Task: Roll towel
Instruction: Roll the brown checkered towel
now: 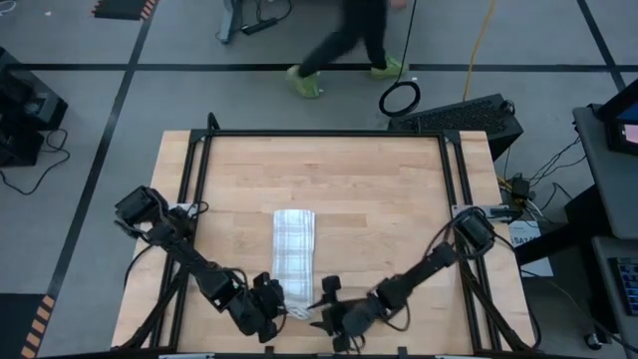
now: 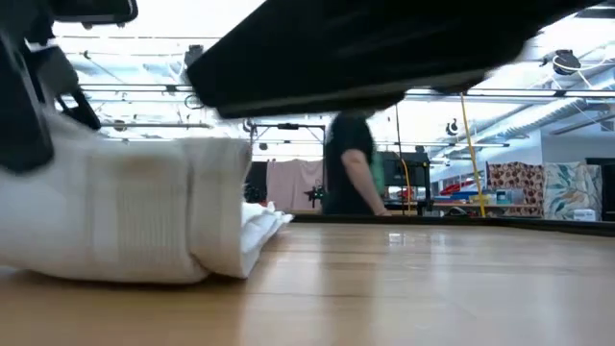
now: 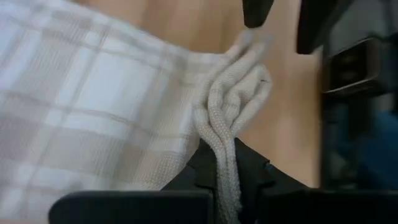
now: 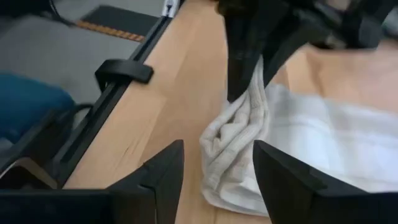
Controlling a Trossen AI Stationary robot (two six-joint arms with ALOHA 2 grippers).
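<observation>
Fingers of the left gripper (image 1: 282, 311) stand closed on the towel (image 1: 294, 250), pinching a bunched, folded edge of the cloth between them; in the left wrist view that ropey fold (image 3: 231, 118) runs straight down into the narrow gap between the two dark fingers (image 3: 255, 174), while the flat checked part of the towel spreads away to one side of them. Seen from above, the towel lies as a long narrow strip on the wooden table (image 1: 379, 179), its far end stretched out toward the middle of the table and its near end gathered right at the left gripper's fingertips, close to the table's front edge. In the low view the cloth rises as a thick white roll-like mass (image 2: 125, 216) resting on the wood, with dark gripper parts above it. Just beside the pinched end, on its other side, the right gripper (image 1: 321, 311) faces the same corner with its fingers (image 4: 163, 171) spread apart and holding nothing; the right wrist view shows the crumpled towel corner (image 4: 233, 149) lying between and just ahead of those parted fingers, not touched by them, while the left gripper's closed tips (image 4: 245, 68) clamp it from beyond. A person (image 1: 349, 40) walks past on the floor behind the table.
</observation>
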